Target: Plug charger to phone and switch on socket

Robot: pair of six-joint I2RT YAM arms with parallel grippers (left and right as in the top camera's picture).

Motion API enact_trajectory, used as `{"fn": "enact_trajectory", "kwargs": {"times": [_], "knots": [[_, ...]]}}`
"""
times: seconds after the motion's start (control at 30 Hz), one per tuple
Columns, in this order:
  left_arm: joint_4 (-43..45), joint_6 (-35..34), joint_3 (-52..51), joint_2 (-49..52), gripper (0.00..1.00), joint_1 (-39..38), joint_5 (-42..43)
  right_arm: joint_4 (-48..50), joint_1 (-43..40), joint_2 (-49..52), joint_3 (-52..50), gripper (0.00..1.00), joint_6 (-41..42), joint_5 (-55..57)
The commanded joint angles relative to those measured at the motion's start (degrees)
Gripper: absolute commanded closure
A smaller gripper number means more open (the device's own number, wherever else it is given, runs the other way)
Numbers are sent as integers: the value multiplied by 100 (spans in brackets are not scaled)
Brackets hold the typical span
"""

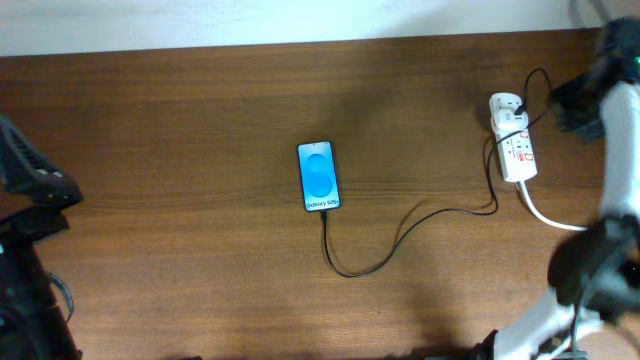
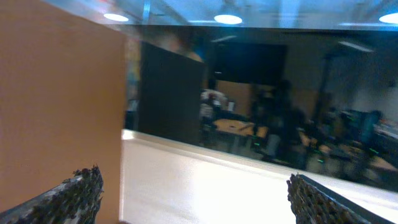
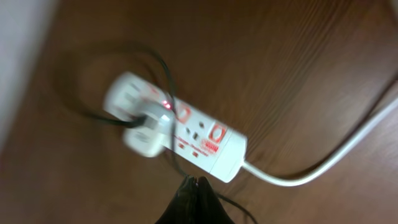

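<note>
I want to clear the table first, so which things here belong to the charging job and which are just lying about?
For the job: the phone; the charger, its tip at the phone's end; the socket, a red light lit; the thick white cord.
Just there: the wooden table.

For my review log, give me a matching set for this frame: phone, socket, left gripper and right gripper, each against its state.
Things:
1 phone
2 socket
3 left gripper
4 right gripper

States:
A red light glowing
B open wide
C blue screen lit
D shut

Pairs: 1-C, 2-A, 3-B, 4-D
</note>
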Motion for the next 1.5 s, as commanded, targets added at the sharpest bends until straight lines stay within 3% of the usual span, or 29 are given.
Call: {"fn": "enact_trajectory", "kwargs": {"times": [0.0,0.1,0.13,0.4,0.5,0.57,0.73,1.0,1.47], "knots": [[44,90,-33,-122,1,33,866,7,-20,-1397,39,96,-463,619],[39,90,-35,-479,1,35,1390,396,-20,-2577,39,96,-562,833],[42,90,-52,-833,1,35,1746,745,-20,-3112,39,96,-935,833],[678,87,-787,-2612,1,35,2658,2199,68,-4712,39,96,-1086,789],[1145,83,-1327,-3283,1,35,2658,2531,608,-5211,39,96,-2159,903],[1491,-214,-1718,-3606,1,35,2660,2350,1180,-5663,39,96,-2350,1567],[1523,-387,-1753,-3676,1,-254,2981,2087,1862,-6513,-212,96,-2347,1604],[1574,-413,-1759,-3676,1,-487,3827,2140,1515,-7847,-1182,96,-2190,1534],[1764,-831,-1794,-3845,1,-673,4236,2522,1305,-10577,-3335,91,-1602,-557]]}}
